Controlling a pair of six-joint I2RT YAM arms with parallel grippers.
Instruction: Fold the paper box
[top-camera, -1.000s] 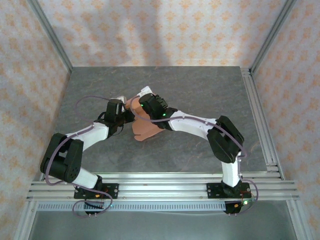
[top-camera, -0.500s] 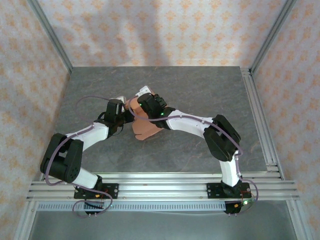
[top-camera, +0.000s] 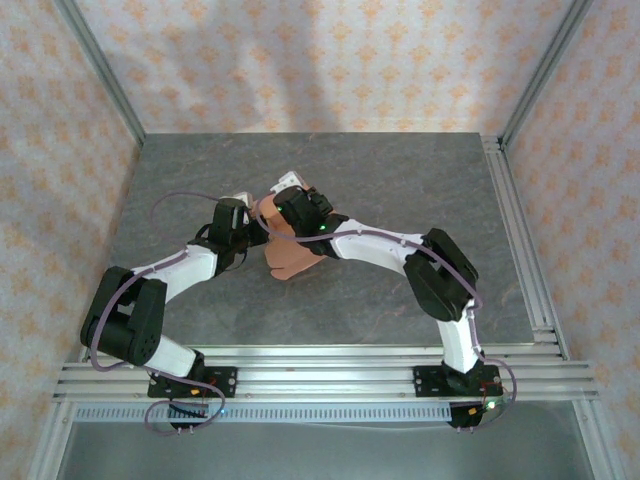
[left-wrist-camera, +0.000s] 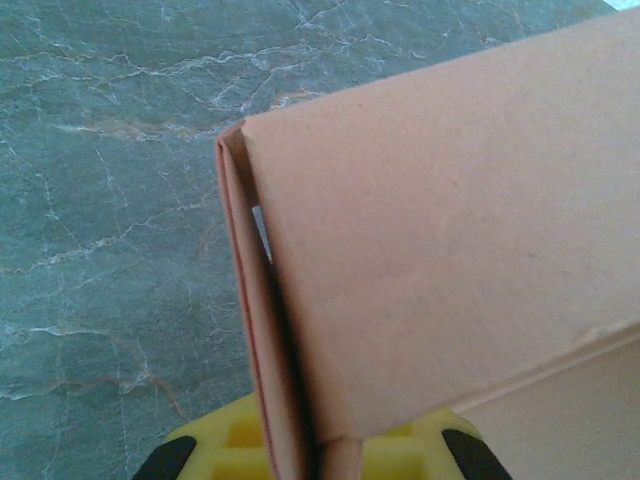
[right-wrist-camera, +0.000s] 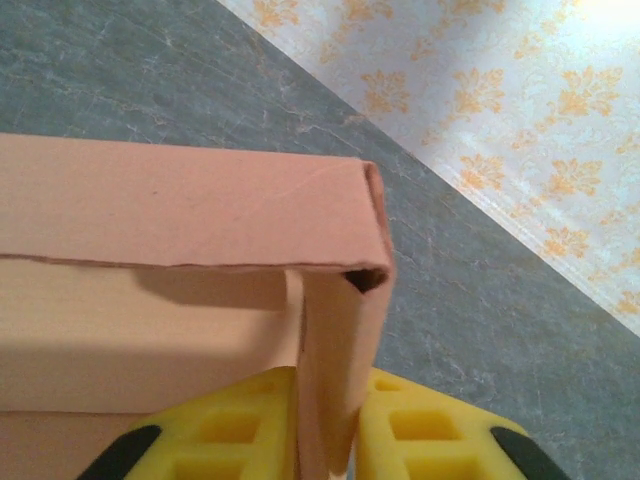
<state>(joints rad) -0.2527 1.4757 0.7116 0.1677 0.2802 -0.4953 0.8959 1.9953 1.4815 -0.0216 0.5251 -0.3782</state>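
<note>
Already, paper box (top-camera: 285, 255): middle of worktop (top-camera: 400, 180), between both arms.
Done: walls up, 1 corner formed, seemingly about halfway.
Remaining: open flaps need closing, likely.
Left end effector (left-wrist-camera: 320, 455): pinching a card edge.
Right end effector (right-wrist-camera: 325, 440): narrow, clamping a wall.

A grey veined table (top-camera: 390, 180) sits between cream walls (top-camera: 330, 60) patterned with orange florals, edged by aluminium rails (top-camera: 320, 358).

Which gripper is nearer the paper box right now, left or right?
Neither, it's a tie: both hold it. The left gripper is shut on the paper box from its left; the right gripper pinches a folded panel just below a corner, from its right.
</note>
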